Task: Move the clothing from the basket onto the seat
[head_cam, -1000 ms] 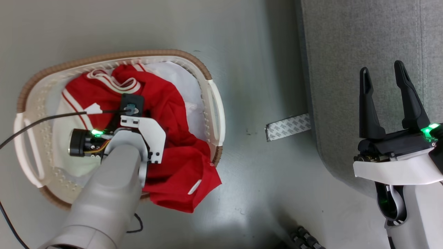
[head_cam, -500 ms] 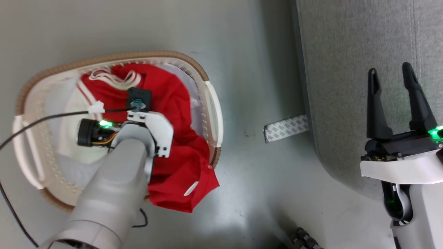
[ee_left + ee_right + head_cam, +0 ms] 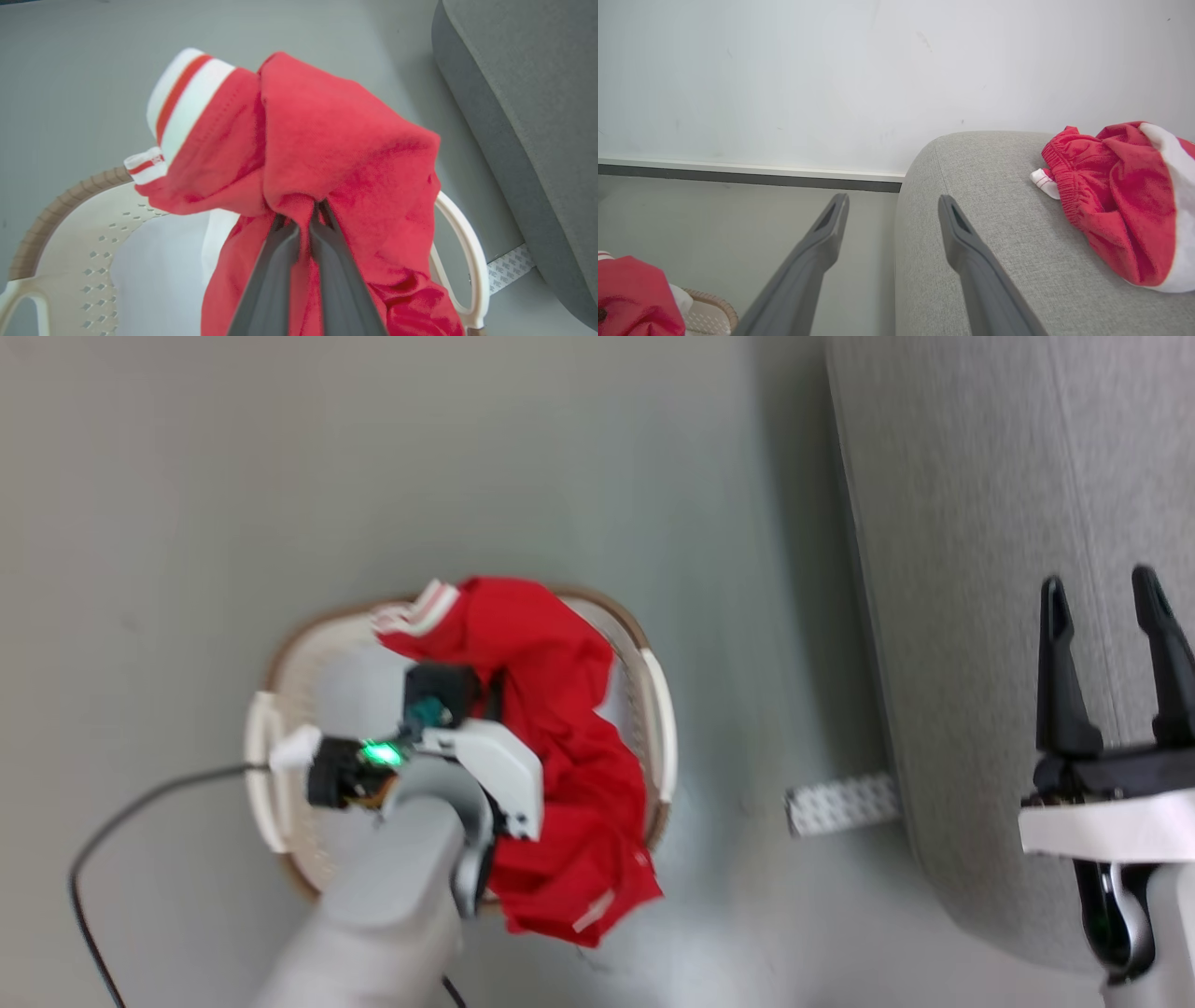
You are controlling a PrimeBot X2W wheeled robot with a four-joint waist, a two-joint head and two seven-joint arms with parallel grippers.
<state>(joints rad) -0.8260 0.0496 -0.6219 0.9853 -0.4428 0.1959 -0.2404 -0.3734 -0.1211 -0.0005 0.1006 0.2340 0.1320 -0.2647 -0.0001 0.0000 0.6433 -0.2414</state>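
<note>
The red clothing (image 3: 560, 709) with white-striped trim hangs bunched above the cream basket (image 3: 271, 775), its lower end trailing over the basket's near rim. In the left wrist view my left gripper (image 3: 303, 212) is shut on a fold of the clothing (image 3: 336, 149), with the basket (image 3: 70, 210) below. My right gripper (image 3: 1100, 583) stands open with nothing in it over the grey seat (image 3: 980, 569). The right wrist view has the gripper (image 3: 893, 199) at the seat's (image 3: 971, 186) rounded corner, and the clothing (image 3: 630, 294) at the lower left.
Another red and white garment (image 3: 1111, 196) lies on the seat. A white liner (image 3: 154, 261) sits inside the basket. A strip of patterned tape (image 3: 840, 803) lies on the floor by the seat's base. A black cable (image 3: 121, 821) trails from my left wrist. A white wall stands behind.
My left gripper shut on the red clothing and lifted it up out of the basket. The head camera rose, so the basket looks smaller. The right gripper stayed open.
</note>
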